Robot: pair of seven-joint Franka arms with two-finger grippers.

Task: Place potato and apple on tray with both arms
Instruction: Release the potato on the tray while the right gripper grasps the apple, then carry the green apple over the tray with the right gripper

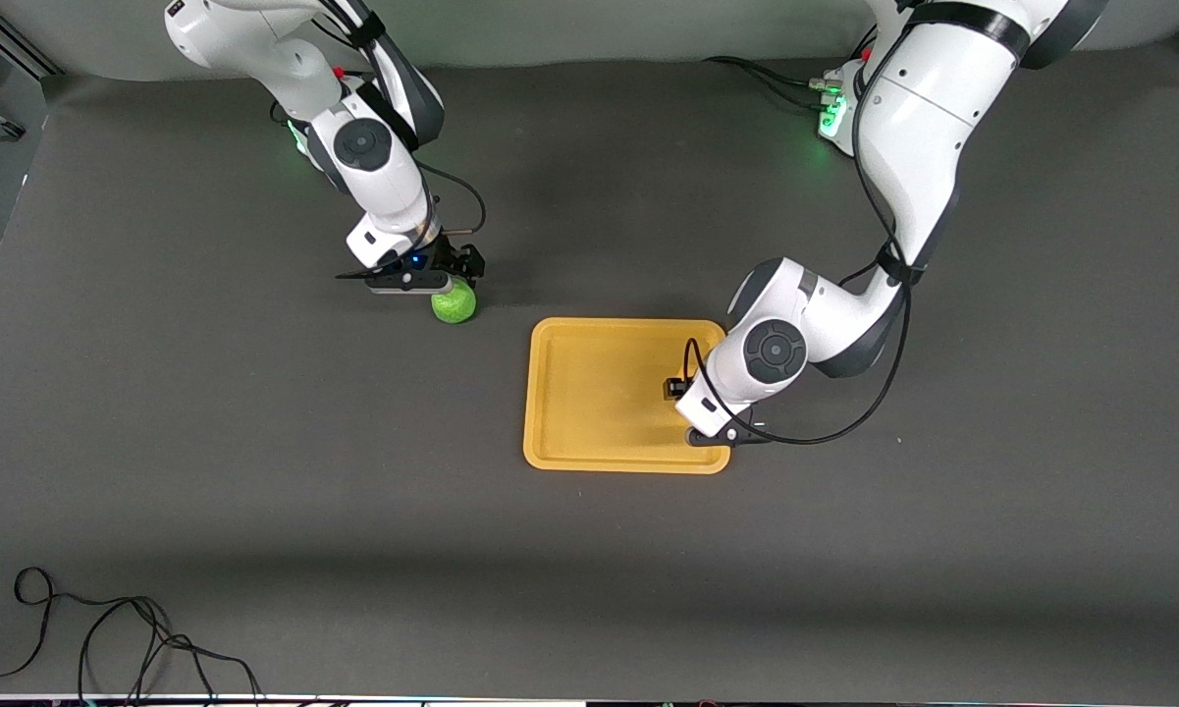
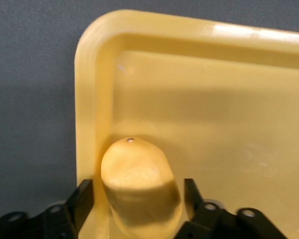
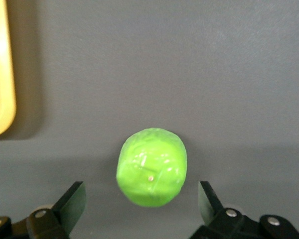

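Note:
The yellow-orange tray (image 1: 599,393) lies mid-table. My left gripper (image 1: 682,393) is low over the tray's side toward the left arm's end. In the left wrist view the potato (image 2: 137,174) lies on the tray (image 2: 214,99) by its rim, between the open fingers of the left gripper (image 2: 138,186), with a gap on each side. The arm's wrist hides the potato in the front view. The green apple (image 1: 454,302) sits on the table beside the tray, toward the right arm's end. My right gripper (image 1: 452,285) is open just above it, its fingers (image 3: 78,199) astride the apple (image 3: 152,167).
The tray's rim (image 3: 0,74) shows at the edge of the right wrist view. Loose black cables (image 1: 108,638) lie at the table's edge nearest the front camera. A green light shows on the left arm's base.

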